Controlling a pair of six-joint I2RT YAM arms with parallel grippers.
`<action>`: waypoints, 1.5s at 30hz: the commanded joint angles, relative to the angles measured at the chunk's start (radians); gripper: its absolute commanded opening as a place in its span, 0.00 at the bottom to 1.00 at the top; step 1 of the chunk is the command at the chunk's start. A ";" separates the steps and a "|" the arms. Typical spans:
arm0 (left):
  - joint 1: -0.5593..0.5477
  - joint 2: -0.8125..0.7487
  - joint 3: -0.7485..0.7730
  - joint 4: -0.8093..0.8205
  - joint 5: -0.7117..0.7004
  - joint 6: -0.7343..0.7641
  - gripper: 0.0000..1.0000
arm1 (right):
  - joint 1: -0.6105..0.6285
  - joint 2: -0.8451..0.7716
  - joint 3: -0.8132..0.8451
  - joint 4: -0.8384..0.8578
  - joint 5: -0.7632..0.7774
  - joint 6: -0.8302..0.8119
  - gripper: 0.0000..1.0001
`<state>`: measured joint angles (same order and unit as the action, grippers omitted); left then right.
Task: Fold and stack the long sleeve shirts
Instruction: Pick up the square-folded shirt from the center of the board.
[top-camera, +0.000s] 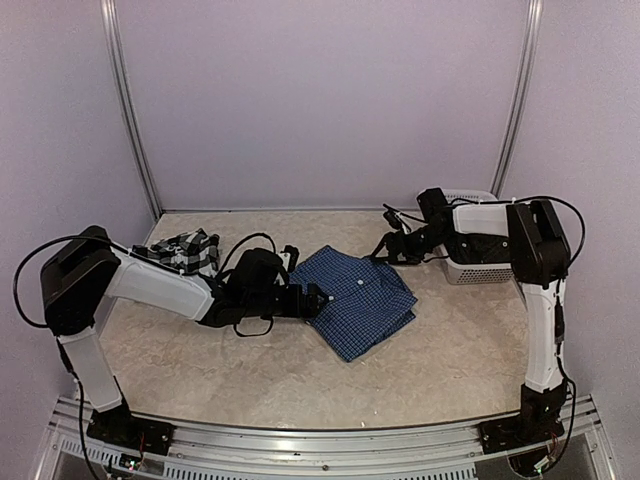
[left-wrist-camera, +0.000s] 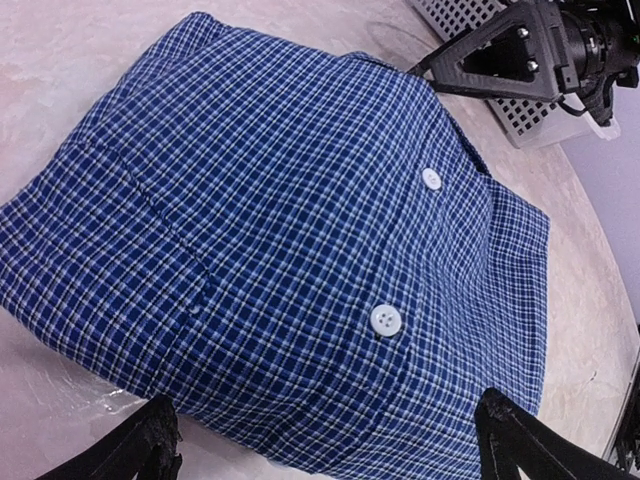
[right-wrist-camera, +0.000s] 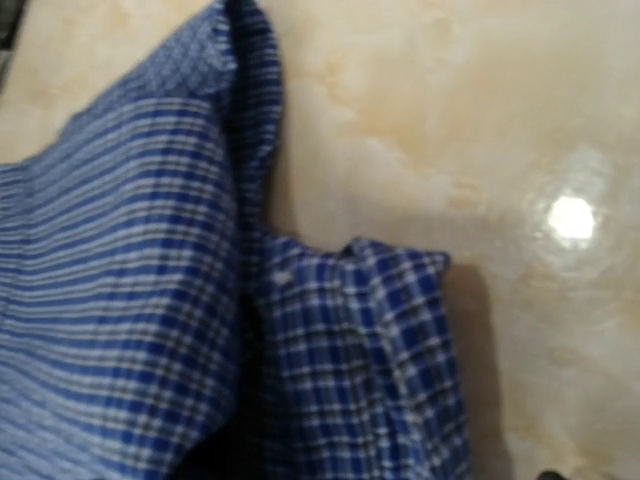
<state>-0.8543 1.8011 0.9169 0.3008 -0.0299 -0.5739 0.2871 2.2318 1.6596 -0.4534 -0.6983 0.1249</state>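
Probably soft and floppy; grab blue shirt (top-camera: 358, 295) by a folded edge. Left gripper (top-camera: 314, 298) open beside shirt, right gripper (top-camera: 383, 250) can't tell.

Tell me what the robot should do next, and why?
Probably close the right gripper on the blue shirt's back edge and keep the left gripper at the shirt. The blue one lies folded, the gripper at its edge.

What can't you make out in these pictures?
- Plaid shirt: top view, partly hidden behind the left arm.
- Basket: top view, largely covered by the right arm.
- Blue shirt: right wrist view, blurred and cut off by the edges.
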 joint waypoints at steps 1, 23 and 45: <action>-0.006 0.033 -0.019 0.027 0.005 -0.033 0.98 | -0.023 0.047 0.000 0.011 -0.139 0.031 0.89; -0.013 0.065 -0.007 0.019 0.000 -0.017 0.98 | -0.031 0.095 -0.070 0.062 -0.328 0.058 0.87; -0.043 0.146 0.028 -0.048 -0.091 0.000 0.97 | 0.111 0.181 -0.088 0.021 -0.374 -0.002 0.71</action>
<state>-0.8856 1.9079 0.9249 0.2974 -0.0845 -0.5880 0.3672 2.3310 1.6196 -0.4004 -1.0424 0.1310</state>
